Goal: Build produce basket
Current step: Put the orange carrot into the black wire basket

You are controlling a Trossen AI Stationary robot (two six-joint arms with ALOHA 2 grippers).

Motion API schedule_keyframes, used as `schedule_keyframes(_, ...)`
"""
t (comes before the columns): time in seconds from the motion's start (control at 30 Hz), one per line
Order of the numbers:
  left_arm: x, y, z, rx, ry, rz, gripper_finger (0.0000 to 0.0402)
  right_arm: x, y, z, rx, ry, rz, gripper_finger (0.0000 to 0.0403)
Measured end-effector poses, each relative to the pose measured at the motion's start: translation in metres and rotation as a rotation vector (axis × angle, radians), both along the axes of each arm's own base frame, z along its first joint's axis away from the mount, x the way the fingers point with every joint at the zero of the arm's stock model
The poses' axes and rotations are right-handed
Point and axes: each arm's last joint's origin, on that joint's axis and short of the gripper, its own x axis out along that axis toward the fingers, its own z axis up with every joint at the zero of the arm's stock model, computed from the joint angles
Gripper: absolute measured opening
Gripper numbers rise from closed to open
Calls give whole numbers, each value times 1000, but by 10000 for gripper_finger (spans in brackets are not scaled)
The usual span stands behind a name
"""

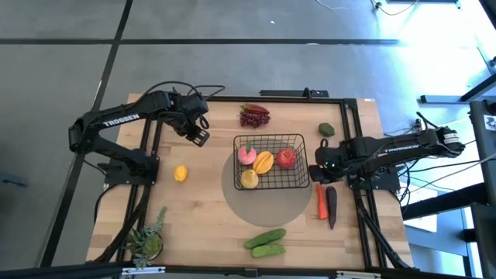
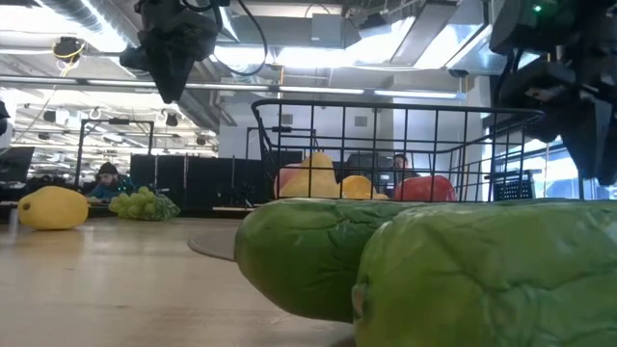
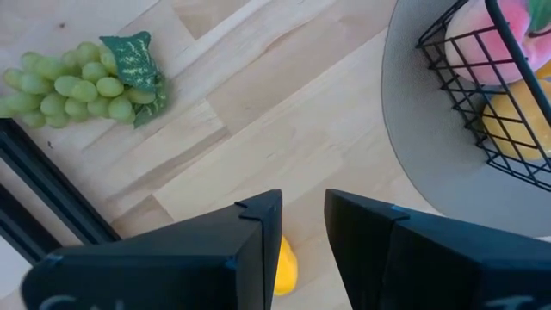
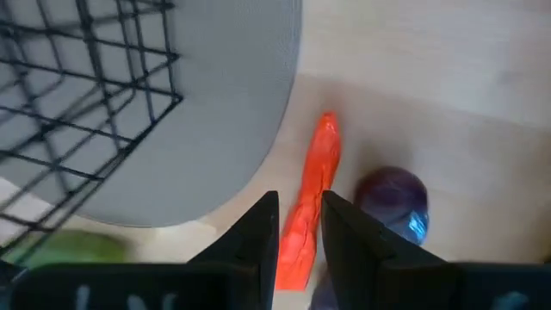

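Note:
The black wire basket (image 1: 304, 180) stands on a round grey mat (image 1: 263, 203) at mid table. It holds a pink peach (image 1: 246, 155), a mango (image 1: 264, 162), a red apple (image 1: 286, 158) and a yellow fruit (image 1: 249, 180). My left gripper (image 1: 201, 137) hangs part open and empty above the table left of the basket, over a lemon (image 3: 285, 265). My right gripper (image 1: 317, 172) is part open and empty beside the basket's right wall, above a carrot (image 4: 312, 198) and an eggplant (image 4: 393, 200). Green grapes (image 3: 82, 82) lie past the left gripper.
Purple grapes (image 1: 253, 117) lie by the far edge and a small green fruit (image 1: 326, 129) at far right. Two cucumbers (image 1: 266, 242) lie near the front edge and a potted plant (image 1: 147, 242) stands at the front left. Black frame rails (image 1: 147, 139) run along both sides.

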Motion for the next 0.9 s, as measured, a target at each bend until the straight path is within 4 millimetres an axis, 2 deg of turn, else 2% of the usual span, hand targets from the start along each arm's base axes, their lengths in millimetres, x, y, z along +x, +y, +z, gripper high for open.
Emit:
schedule_keyframes(0.17,1,0,0,5,-12,0,80,2,5,-15,-49,43,-9,83)
schedule_keyframes(0.53,2,1,1,5,-23,-2,80,12,15,-25,-90,69,-7,83)
schedule_keyframes(0.73,2,0,1,-2,-26,-5,80,12,17,-24,-140,73,-1,83)
schedule_keyframes(0.9,3,-1,1,-31,-38,-17,80,8,16,-9,-170,161,28,83)
